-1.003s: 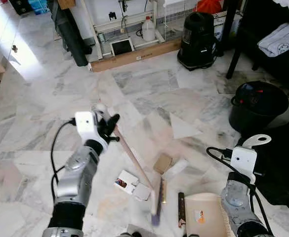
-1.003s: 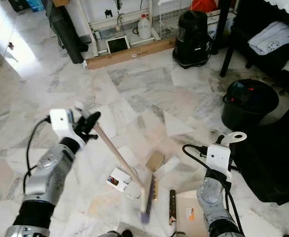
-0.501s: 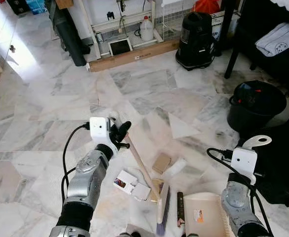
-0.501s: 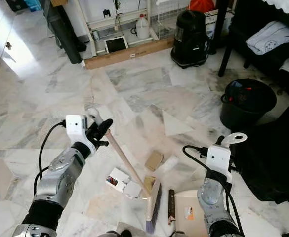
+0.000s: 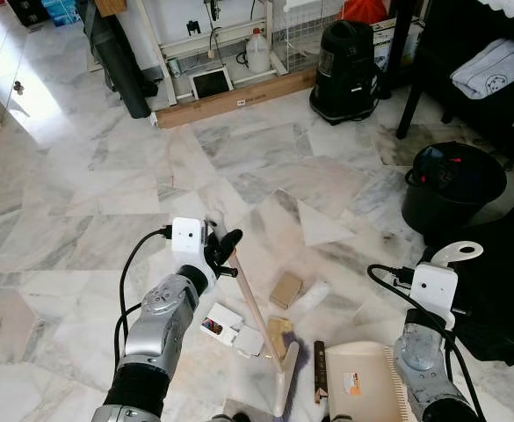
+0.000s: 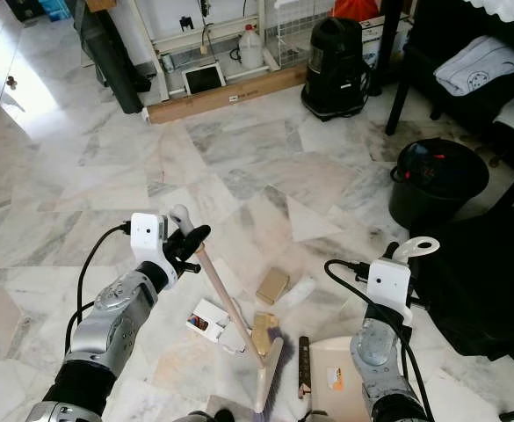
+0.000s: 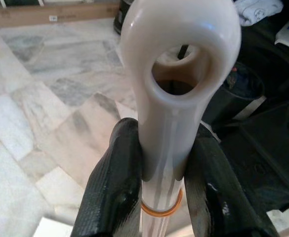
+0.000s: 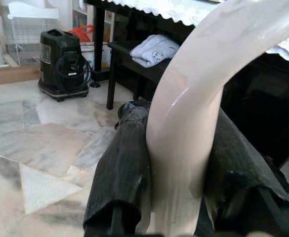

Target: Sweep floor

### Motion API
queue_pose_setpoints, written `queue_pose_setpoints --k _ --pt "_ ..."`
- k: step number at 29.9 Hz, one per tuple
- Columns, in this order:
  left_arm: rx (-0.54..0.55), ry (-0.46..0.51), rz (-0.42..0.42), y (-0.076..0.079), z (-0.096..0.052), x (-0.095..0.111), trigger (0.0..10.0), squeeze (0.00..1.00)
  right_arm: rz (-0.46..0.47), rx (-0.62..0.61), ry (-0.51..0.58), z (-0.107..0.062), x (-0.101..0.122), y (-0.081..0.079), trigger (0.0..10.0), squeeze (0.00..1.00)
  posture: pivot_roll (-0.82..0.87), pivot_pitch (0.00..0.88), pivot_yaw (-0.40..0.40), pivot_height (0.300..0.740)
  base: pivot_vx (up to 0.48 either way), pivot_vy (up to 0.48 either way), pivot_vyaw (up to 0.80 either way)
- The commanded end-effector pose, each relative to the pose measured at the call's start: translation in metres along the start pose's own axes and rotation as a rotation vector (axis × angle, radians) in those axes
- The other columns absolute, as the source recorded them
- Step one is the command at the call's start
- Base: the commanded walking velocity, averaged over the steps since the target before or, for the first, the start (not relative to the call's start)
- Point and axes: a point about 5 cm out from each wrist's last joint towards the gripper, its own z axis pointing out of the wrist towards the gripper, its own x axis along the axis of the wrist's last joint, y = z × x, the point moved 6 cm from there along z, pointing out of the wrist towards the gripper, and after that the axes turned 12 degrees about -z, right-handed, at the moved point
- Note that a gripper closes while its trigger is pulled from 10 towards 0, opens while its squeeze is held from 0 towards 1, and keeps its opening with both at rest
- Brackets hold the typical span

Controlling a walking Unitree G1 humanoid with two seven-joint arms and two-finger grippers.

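Pinching between the left gripper's black fingers sits the broom: pale wooden handle, cream looped end, bristles on floor.

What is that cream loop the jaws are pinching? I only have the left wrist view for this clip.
Observer: It is the top of a broom handle; the left gripper is shut on it.
Operator: Where is the broom head?
Observer: The broom head is on the floor, beside a brown box and just left of the dustpan.
Operator: Who holds the dustpan?
Observer: The right gripper is shut on its cream handle.
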Motion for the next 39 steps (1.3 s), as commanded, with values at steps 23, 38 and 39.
queue_pose_setpoints --k 23,38,39 --pt "0.018 0.081 -0.394 -0.008 0.011 0.033 10.0 0.00 -0.001 0.037 -0.096 -0.001 -0.015 -0.007 10.0 0.00 0.00 0.108 0.140 0.740 0.000 0.000 0.00" --pt "-0.048 0.331 -0.159 0.004 0.002 0.105 10.0 0.00 0.151 -0.066 -0.068 0.036 0.014 0.011 10.0 0.00 -0.03 0.000 0.119 0.740 0.000 0.000 0.00" --pt "-0.046 0.335 -0.146 0.004 0.002 0.105 10.0 0.00 0.156 -0.078 -0.065 0.037 0.015 0.014 10.0 0.00 -0.03 0.000 0.117 0.740 0.000 0.000 0.00"
